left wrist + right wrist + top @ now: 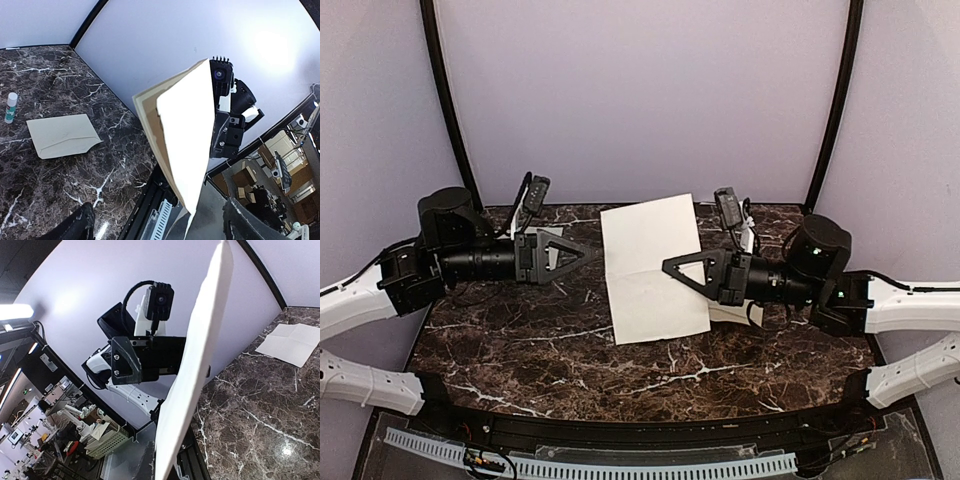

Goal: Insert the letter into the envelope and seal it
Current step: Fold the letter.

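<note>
Now: one envelope, one letter, one glue stick, one sheet aloft.

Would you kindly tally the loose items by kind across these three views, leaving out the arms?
Paper sheets: 2 (large pale creased paper sheet held upright; white creased paper sheet lying flat)
Envelopes: 1 (cream-beige pointed-flap paper envelope)
Glue sticks: 1 (small white-and-green glue stick)
Total: 4
</note>
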Available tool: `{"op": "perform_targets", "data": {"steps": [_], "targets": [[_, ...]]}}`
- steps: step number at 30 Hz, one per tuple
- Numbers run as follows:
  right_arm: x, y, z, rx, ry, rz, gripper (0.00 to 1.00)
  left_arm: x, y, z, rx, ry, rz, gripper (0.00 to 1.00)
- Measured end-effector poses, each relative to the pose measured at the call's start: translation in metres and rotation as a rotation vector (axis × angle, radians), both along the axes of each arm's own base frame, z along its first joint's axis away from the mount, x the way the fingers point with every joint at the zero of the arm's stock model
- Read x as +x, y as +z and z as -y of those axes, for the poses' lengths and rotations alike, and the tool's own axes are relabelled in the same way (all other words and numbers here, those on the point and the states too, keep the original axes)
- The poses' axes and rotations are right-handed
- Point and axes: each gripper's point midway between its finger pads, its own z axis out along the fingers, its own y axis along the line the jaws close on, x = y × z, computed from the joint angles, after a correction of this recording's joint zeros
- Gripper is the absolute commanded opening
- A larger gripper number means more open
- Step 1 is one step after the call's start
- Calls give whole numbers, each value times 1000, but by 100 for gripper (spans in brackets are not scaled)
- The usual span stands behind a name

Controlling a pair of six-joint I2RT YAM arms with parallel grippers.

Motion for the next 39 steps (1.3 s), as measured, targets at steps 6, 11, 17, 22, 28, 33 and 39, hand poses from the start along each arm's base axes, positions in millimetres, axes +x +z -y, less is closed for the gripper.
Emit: {"op": "perform_targets", "data": {"steps": [6,11,17,22,28,33,39], "targets": [[-1,12,1,48,2,13,0,-11,8,13,-61,-98,5,90],[-1,15,2,60,3,10,0,-21,17,25,-108,-176,20,87],[-3,22,3,88,12,15,0,-30,10,39,-111,-255,6,63],[-4,26,3,102,17,16,0,-33,8,44,-116,-282,-14,41],[-4,26,3,104,17,5,0,-34,23,44,-174,-288,8,8],[-4,28,5,110,13,3,45,-33,23,44,-183,-282,1,0],[-8,39,20,136,-11,20,60,-30,23,44,-183,-264,2,0]]}}
